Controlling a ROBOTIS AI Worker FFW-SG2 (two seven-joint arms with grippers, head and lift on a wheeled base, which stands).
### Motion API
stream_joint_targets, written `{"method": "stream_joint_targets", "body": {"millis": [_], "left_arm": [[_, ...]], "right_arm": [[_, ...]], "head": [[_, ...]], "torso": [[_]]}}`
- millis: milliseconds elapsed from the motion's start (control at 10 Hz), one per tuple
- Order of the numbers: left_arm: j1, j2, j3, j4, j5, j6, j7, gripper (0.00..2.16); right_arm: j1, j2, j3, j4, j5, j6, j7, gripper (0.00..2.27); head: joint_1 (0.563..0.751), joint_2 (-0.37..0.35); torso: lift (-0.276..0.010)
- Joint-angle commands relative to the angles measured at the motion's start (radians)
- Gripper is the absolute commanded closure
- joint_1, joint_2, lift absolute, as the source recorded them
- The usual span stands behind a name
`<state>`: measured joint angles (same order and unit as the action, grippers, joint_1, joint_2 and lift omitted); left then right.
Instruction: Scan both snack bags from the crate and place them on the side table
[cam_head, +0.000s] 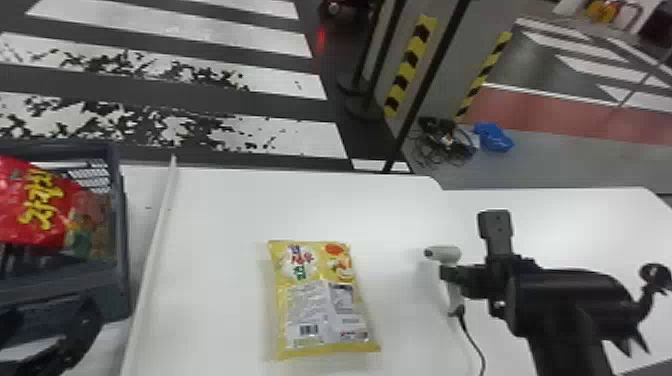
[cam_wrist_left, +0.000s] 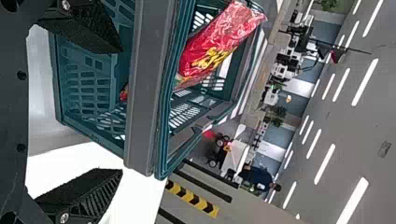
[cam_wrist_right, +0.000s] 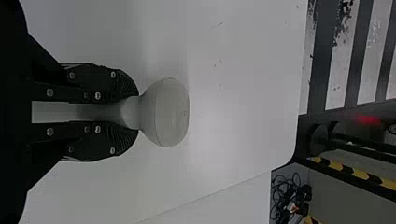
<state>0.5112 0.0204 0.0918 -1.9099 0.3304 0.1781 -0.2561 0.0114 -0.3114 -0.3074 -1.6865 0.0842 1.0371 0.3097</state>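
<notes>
A yellow snack bag (cam_head: 322, 300) lies flat on the white table with its barcode side up. In the crate (cam_head: 122, 240) at the left stands a red snack bag (cam_head: 37, 205); the left wrist view shows the red bag (cam_wrist_left: 210, 51) leaning inside the crate (cam_wrist_left: 149, 84). My left gripper (cam_head: 55, 345) is at the crate's near side; in its wrist view the left gripper (cam_wrist_left: 114, 112) is open beside the crate wall. My right gripper (cam_head: 450, 277) is shut on the grey-white scanner (cam_head: 445, 254), right of the yellow bag. In its wrist view the right gripper (cam_wrist_right: 128, 113) clasps the scanner's handle below its head (cam_wrist_right: 168, 112).
A raised white strip (cam_head: 155, 250) runs between crate and yellow bag. The scanner's black cable (cam_head: 471, 340) trails to the near edge. A second white table section (cam_head: 575, 215) adjoins on the right. Barrier posts stand beyond the far edge.
</notes>
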Motion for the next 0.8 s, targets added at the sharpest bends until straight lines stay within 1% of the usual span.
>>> {"method": "stream_joint_targets", "body": {"millis": [0,100,200,300,400,500,600,700], "left_arm": [[0.000,0.003,-0.001,0.000,0.002,0.002,0.000,0.08],[-0.002,0.004,-0.003,0.000,0.002,0.002,0.000,0.08],[-0.002,0.004,-0.004,-0.001,0.004,-0.001,0.000,0.08],[-0.002,0.004,-0.004,-0.001,0.004,0.002,0.000,0.08],[-0.002,0.004,-0.004,-0.003,0.004,0.002,0.000,0.08],[-0.002,0.004,-0.004,-0.003,0.004,0.002,0.000,0.08],[-0.002,0.004,-0.006,-0.005,0.004,0.002,0.000,0.08],[0.000,0.004,-0.004,-0.006,0.004,0.002,0.000,0.08]], "right_arm": [[0.004,0.000,-0.006,0.002,-0.003,-0.001,0.000,1.45],[0.004,0.000,-0.006,0.004,-0.003,-0.001,0.000,1.31],[0.004,0.002,-0.006,0.008,-0.006,-0.001,-0.001,0.68],[0.004,0.002,-0.009,0.010,-0.006,-0.001,-0.004,0.16],[0.004,0.002,-0.016,0.008,-0.015,0.002,-0.006,0.11],[0.005,0.002,-0.029,0.004,-0.015,0.002,-0.009,0.11],[0.012,0.003,-0.039,-0.018,-0.017,0.015,-0.014,0.11],[0.027,0.005,-0.050,-0.071,-0.035,0.042,-0.017,0.11]], "head": [[0.695,-0.341],[0.695,-0.344],[0.695,-0.345],[0.695,-0.346],[0.695,-0.348],[0.695,-0.349],[0.695,-0.350],[0.695,-0.350]], "torso": [[-0.095],[-0.095],[-0.095],[-0.095],[-0.095],[-0.095],[-0.095],[-0.095]]}}
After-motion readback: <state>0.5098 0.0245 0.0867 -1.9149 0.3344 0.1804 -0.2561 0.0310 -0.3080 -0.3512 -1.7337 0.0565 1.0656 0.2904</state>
